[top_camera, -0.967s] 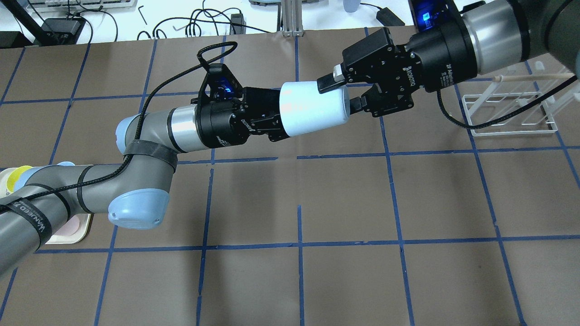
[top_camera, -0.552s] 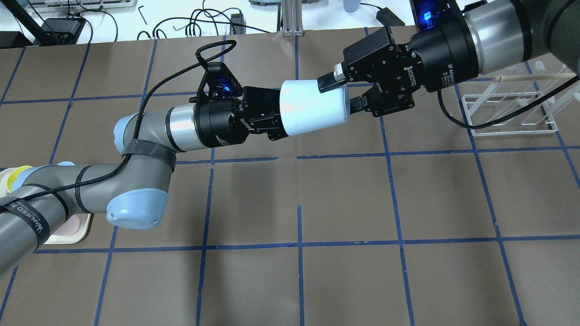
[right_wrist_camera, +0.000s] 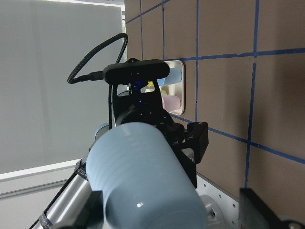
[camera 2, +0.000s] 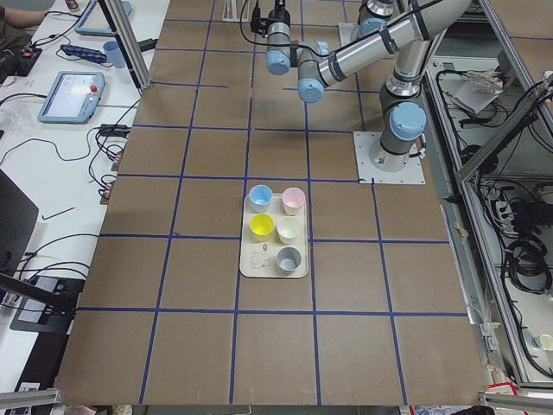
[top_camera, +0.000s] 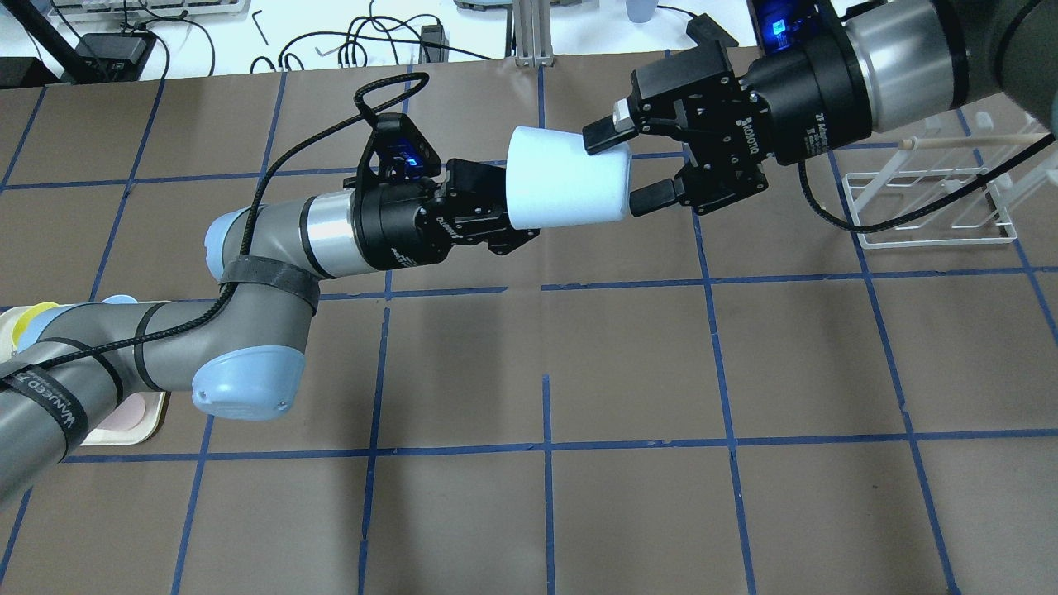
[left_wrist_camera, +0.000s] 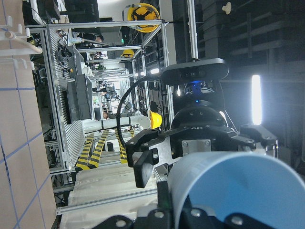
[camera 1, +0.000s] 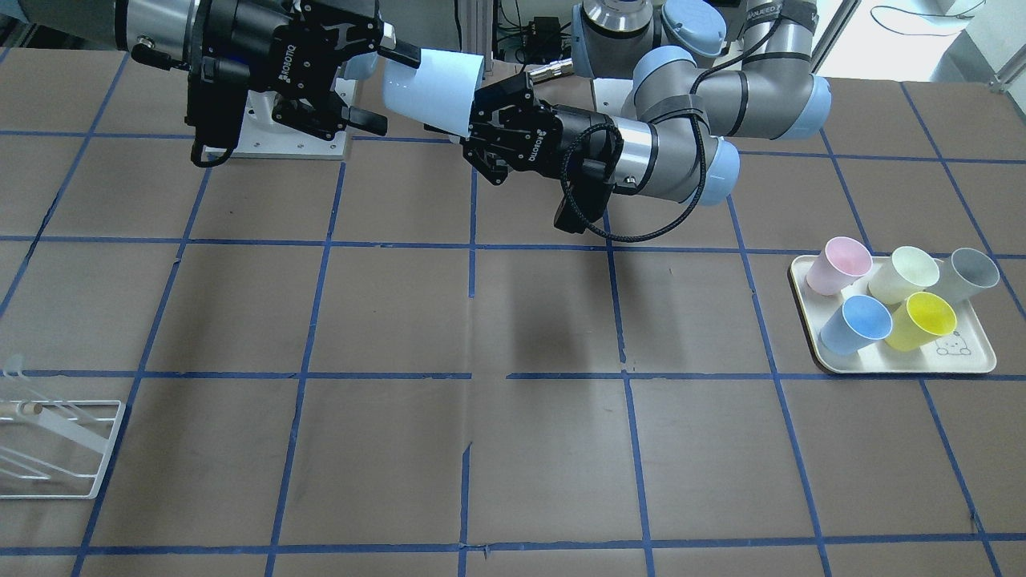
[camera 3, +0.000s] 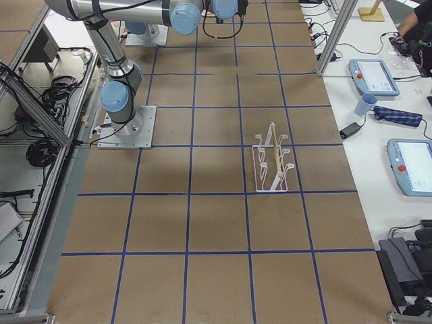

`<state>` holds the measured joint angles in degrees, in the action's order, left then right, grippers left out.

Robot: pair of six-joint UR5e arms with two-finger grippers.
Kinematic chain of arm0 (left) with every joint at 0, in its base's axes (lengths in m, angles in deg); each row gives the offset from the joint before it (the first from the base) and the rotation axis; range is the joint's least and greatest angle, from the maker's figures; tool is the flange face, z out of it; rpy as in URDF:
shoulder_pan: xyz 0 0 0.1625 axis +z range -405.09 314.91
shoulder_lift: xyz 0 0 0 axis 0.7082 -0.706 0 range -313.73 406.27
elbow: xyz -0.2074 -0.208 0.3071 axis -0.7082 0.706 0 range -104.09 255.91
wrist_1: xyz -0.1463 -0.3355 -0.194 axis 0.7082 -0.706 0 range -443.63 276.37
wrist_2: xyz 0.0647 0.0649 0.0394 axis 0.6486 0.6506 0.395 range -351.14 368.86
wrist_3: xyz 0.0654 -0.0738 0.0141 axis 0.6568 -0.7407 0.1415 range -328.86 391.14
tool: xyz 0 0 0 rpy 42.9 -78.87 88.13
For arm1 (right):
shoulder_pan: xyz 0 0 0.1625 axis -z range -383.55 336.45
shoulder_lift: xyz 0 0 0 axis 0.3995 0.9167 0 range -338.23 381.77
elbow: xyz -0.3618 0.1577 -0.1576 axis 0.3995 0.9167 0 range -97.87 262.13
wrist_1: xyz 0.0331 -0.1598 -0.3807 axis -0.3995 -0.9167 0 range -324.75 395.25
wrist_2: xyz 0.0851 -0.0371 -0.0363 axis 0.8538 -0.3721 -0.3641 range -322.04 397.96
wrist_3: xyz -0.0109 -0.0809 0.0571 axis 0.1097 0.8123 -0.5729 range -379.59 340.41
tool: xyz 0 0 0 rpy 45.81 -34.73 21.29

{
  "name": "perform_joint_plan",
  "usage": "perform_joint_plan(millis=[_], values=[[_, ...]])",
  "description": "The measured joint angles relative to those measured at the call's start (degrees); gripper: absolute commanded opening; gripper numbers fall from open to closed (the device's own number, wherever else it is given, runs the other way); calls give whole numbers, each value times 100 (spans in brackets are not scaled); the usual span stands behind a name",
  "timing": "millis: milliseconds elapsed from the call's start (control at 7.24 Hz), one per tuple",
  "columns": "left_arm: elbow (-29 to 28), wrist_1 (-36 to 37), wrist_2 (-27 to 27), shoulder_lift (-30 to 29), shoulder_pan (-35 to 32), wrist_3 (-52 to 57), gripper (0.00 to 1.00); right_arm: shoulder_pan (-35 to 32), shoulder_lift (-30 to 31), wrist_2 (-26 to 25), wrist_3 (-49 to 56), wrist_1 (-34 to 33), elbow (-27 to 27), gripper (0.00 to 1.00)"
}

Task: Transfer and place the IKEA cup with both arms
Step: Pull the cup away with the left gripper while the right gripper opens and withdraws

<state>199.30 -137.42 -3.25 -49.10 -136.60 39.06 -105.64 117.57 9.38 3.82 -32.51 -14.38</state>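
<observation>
Handover pose above table (top_camera: 744, 355), off the surface. From opposite sides: left arm (top_camera: 273, 240), right arm (top_camera: 901, 58), wrists nearly nose to nose on one line. Between them, cup (top_camera: 566, 178) on its side, long axis running arm to arm, rim toward left, base toward right. Clamped at the rim end by left gripper (top_camera: 508, 207); looks like one finger inside the mouth and one outside, going by left wrist view staring straight into the open cup. Facing the base end, right gripper (top_camera: 626, 168): spread wide, wider than the base, gripping nothing. Straddling that end, upper finger (top_camera: 602, 136) overlapping the wall in overhead view, lower finger (top_camera: 653, 198) just off the base edge; can't tell contact on the upper one, looks clear in right wrist view. Equally near both tools, owned by left only. Reads as just after the transfer. Next probably needs backing right gripper away, still open, left keeping hold. Risk: shallow bite on a tapered, slick wall, squirting cup out of left.
</observation>
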Motion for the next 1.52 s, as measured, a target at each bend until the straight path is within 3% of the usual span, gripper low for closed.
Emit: perform_joint_plan(millis=[414, 691, 967, 1519], values=[[21, -2, 130, 38, 26, -16, 0, 46, -38, -101, -175, -24, 89, 100], [-4, 1, 667, 147, 114, -207, 0, 82, -90, -502, -409, -121, 309, 100], [-20, 50, 1748, 292, 268, -378, 0, 113, -131, -1199, -776, -380, 508, 100], [-97, 231, 4866, 505, 938, -439, 0, 104, -117, -3765, -1180, -984, 471, 100]])
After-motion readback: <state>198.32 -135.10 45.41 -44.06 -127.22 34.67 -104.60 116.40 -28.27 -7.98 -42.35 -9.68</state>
